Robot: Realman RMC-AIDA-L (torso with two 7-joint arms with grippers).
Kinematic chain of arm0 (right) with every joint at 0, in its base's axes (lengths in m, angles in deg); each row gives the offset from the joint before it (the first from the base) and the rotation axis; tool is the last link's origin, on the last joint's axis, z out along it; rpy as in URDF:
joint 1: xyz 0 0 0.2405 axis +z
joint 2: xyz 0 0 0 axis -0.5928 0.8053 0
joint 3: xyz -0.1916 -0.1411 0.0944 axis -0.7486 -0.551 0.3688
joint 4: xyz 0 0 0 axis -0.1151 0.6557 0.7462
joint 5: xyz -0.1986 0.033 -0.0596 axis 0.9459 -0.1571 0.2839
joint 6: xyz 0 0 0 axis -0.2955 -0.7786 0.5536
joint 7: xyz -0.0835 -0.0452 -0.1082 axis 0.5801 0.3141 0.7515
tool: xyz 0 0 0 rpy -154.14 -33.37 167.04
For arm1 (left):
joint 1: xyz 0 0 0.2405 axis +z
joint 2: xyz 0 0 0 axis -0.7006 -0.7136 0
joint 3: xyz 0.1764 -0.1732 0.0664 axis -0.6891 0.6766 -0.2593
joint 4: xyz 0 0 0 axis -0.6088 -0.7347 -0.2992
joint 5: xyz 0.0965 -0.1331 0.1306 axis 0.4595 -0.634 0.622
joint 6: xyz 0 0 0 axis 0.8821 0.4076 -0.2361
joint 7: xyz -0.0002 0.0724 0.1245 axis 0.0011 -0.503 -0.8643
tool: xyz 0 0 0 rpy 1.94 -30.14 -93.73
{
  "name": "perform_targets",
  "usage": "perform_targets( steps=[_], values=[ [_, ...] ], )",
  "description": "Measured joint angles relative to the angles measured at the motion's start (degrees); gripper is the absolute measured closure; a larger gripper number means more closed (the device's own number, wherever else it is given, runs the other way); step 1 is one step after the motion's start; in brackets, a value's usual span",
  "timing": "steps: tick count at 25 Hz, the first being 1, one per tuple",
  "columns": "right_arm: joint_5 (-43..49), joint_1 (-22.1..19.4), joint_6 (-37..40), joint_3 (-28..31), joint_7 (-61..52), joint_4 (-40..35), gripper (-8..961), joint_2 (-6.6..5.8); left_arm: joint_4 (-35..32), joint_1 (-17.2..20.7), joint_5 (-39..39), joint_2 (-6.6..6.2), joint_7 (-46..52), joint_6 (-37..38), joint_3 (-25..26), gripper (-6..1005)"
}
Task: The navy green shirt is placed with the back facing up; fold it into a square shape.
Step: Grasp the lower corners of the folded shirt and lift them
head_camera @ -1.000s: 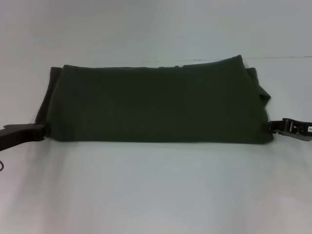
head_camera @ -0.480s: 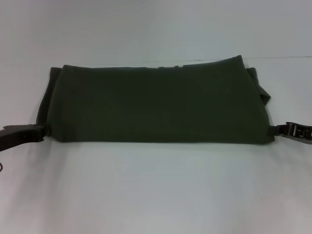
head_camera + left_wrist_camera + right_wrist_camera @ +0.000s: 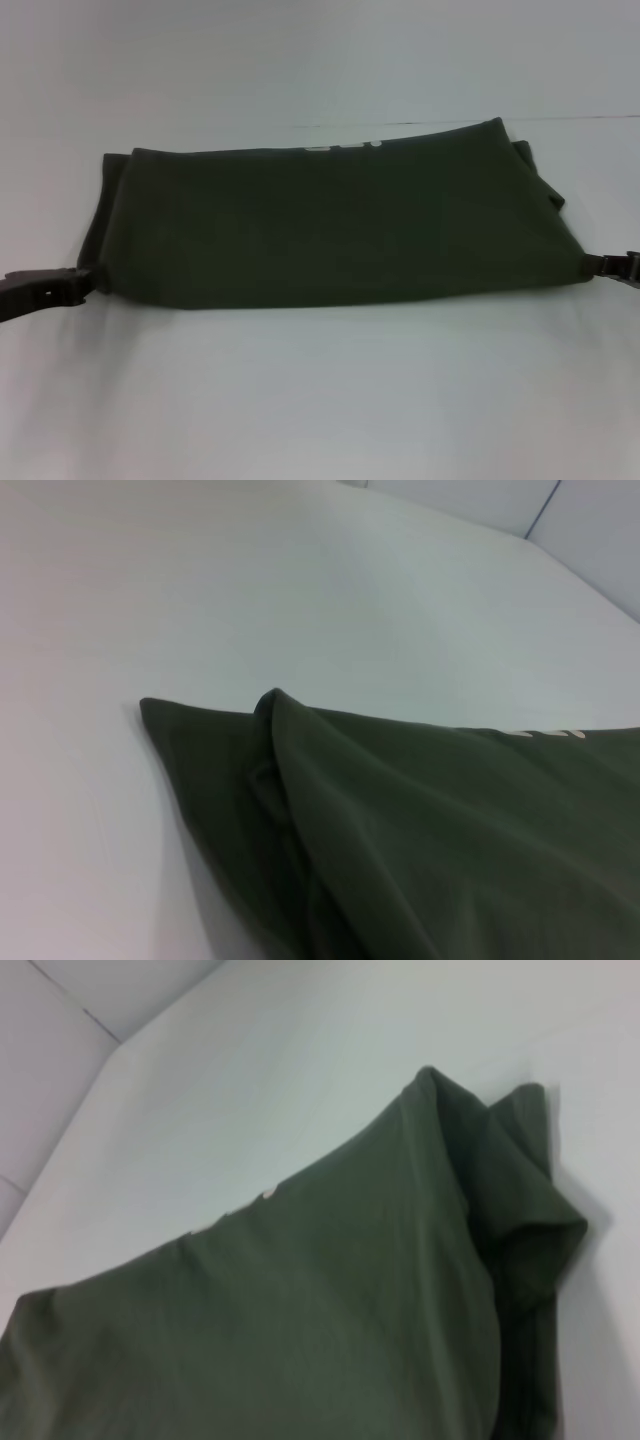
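Observation:
The navy green shirt (image 3: 330,225) lies across the white table as a wide folded band with its plain side up. A strip of cream lettering (image 3: 345,147) peeks out at its far edge. My left gripper (image 3: 82,283) is shut on the band's near left corner. At the far right edge of the head view, my right gripper (image 3: 600,265) is shut on the near right corner. The near edge stretches taut between them. The left wrist view shows the shirt (image 3: 420,830) with layered folds, and the right wrist view shows the shirt (image 3: 330,1310) with a bunched sleeve (image 3: 535,1220).
The white table (image 3: 320,400) stretches out in front of and behind the shirt. A seam line (image 3: 580,118) crosses the far surface at the back right.
Both grippers moved. The right one went right and slightly up with its corner, the left one rose a little. The band is now wider, with its near edge slanting up to the right.

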Motion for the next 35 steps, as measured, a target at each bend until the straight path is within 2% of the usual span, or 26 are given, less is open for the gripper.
perform_targets(
  steps=[10,35],
  values=[
    [0.0,-1.8,2.1,1.6,1.2,-1.0,927,0.11,0.3,1.0,0.0,0.18,-0.3,1.1,0.0,998],
    [0.0,-1.6,4.0,2.4,2.0,-1.0,893,0.17,-0.8,1.7,0.0,-0.23,-0.5,1.8,0.6,988]
  ],
)
